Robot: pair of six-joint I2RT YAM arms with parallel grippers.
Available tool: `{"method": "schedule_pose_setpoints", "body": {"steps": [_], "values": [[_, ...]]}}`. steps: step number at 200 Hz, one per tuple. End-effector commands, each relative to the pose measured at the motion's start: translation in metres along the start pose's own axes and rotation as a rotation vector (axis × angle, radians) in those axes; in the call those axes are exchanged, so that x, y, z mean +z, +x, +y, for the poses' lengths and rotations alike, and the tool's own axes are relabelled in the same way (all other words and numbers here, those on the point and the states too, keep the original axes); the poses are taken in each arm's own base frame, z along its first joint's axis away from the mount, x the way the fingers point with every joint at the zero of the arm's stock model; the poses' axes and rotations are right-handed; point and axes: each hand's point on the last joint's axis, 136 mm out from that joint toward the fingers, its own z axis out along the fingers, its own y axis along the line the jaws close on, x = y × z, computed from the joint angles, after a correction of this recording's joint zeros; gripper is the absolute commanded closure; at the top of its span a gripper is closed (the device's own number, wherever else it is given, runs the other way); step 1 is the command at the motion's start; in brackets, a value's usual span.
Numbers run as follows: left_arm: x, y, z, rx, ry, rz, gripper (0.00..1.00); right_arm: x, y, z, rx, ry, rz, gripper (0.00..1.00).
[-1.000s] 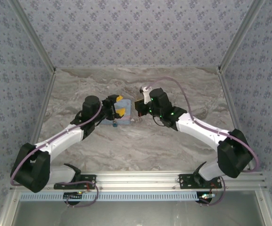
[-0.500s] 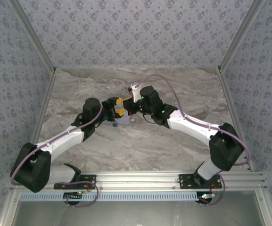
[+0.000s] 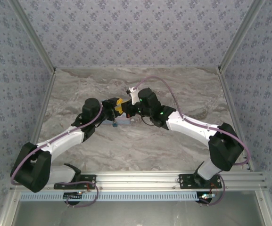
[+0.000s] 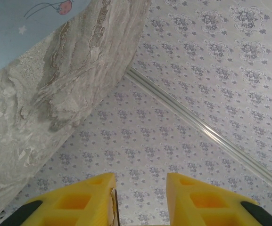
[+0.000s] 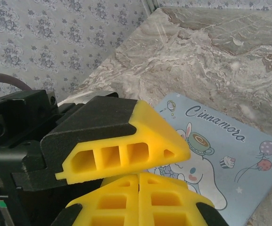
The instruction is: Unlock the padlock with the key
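Padlock (image 3: 113, 125) — can't be made out. Left gripper (image 4: 140, 181): yellow fingers apart, wallpaper visible through the gap. Right gripper (image 5: 139, 178): fingers pressed together — just beside the left's finger, above the tin.

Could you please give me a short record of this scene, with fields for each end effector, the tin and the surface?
left end effector: fingers apart, close beside the right one, by the tin
right end effector: fingers pressed together, shut
tin: light blue, cartoon print, lying flat on the table
table: grey marble pattern
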Motion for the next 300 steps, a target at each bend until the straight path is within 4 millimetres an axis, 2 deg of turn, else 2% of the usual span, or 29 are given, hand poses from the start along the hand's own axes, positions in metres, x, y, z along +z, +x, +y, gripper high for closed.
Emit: {"method": "schedule_pose_setpoints", "body": {"steps": [1, 121, 202, 236, 261, 296, 300], "values": [[0.001, -0.002, 0.0, -0.203, 0.016, -0.005, 0.69, -0.008, -0.006, 0.005, 0.011, 0.001, -0.025, 1.0], [-0.001, -0.005, 0.005, -0.207, 0.005, -0.019, 0.82, -0.013, -0.005, -0.001, 0.026, 0.029, -0.038, 1.0], [-0.004, -0.008, 0.009, -0.206, -0.002, -0.035, 0.87, -0.017, -0.006, -0.005, 0.037, 0.04, -0.051, 1.0], [-0.005, -0.009, 0.009, -0.205, -0.001, -0.039, 0.93, -0.017, -0.005, -0.007, 0.042, 0.042, -0.046, 1.0], [-0.005, -0.008, 0.007, -0.194, 0.007, -0.04, 1.0, -0.017, -0.003, -0.008, 0.047, 0.043, -0.041, 1.0], [-0.006, -0.007, -0.002, -0.098, 0.024, -0.045, 1.0, -0.02, -0.005, -0.012, 0.082, 0.033, -0.042, 1.0], [-0.006, -0.006, -0.005, -0.072, 0.024, -0.046, 1.0, -0.021, -0.006, -0.011, 0.088, 0.025, -0.042, 0.96]]}}
